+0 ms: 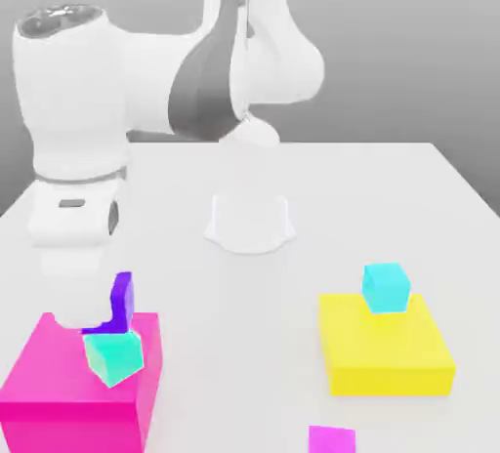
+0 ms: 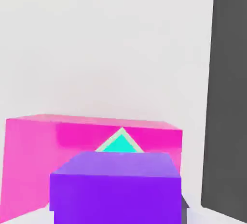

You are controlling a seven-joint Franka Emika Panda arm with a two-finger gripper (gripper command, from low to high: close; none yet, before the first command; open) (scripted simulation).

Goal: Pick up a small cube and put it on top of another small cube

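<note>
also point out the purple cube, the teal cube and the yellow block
purple cube (image 2: 116,199): hand view, on its broad side face
teal cube (image 1: 113,356): exterior view, on its side below the purple cube
yellow block (image 1: 391,381): exterior view, on its front face

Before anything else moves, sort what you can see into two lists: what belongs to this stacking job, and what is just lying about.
Part of the job:
- small violet cube, held in the gripper
- small teal cube, on the magenta block

Just lying about:
- small cyan cube
- yellow block
- small magenta-pink cube
</note>
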